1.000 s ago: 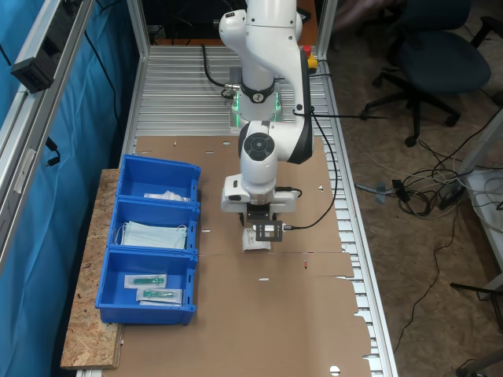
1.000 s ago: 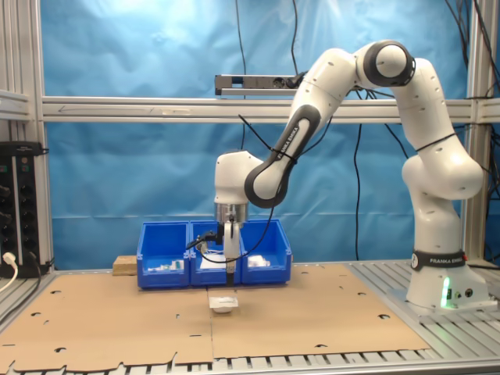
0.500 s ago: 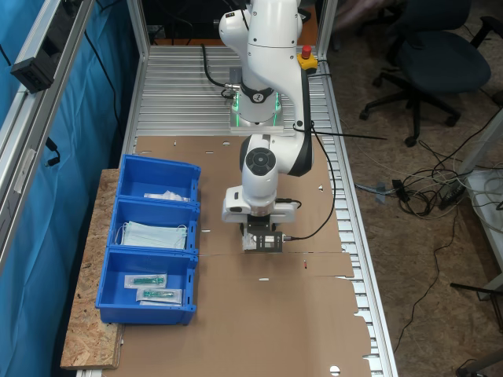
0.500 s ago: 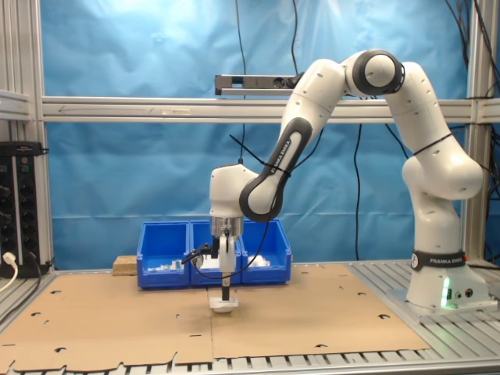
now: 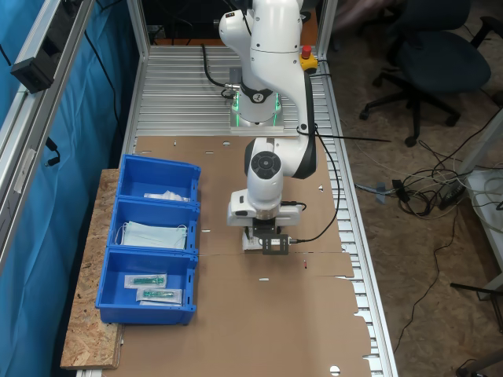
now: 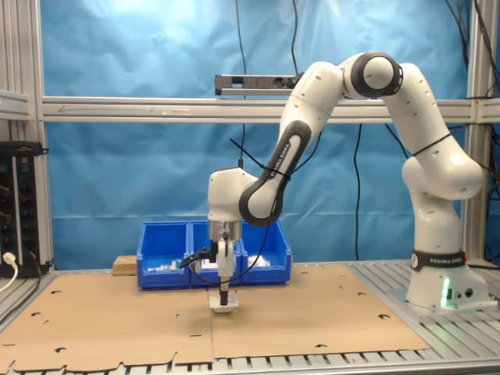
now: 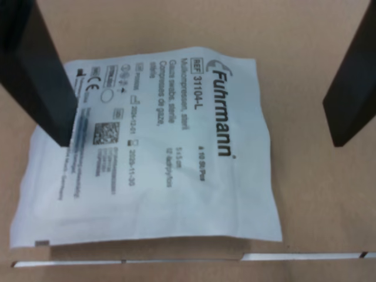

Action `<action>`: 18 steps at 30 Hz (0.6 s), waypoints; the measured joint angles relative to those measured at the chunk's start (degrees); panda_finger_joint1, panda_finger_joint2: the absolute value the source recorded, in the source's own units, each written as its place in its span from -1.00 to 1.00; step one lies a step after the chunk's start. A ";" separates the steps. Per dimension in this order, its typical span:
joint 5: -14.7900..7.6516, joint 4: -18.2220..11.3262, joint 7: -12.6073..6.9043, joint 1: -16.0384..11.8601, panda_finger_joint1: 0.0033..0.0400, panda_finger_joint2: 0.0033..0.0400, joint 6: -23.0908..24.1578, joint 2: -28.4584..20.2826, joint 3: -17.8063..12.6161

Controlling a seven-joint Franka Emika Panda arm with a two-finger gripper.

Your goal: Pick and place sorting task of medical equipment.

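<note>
Below pincer (image 7: 197,126) fingers (spread): white packet (image 7: 158,155)

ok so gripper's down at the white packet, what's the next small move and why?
Probably shift the jaws to straddle the packet. In the wrist view the gripper is open, with one finger over the white packet near one edge and the other over bare cardboard past the opposite edge. The packet lies flat, ungripped.

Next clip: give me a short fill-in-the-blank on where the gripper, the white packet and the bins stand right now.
1. The flat white sealed packet lies on the brown ____ sheet.
2. The black gripper has its jaws ____, one finger over the packet and the other over bare cardboard.
3. The row of blue plastic bins has ____ compartments.
4. The pale-blue face masks lie in the ____ compartment.

Missing words: cardboard; open; three; middle
</note>
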 joint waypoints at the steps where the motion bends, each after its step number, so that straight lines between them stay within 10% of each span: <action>1: 0.00 0.02 0.00 0.00 1.00 1.00 0.03 0.15 0.02; 18: 0.00 1.34 0.00 -0.32 1.00 1.00 0.35 2.83 0.06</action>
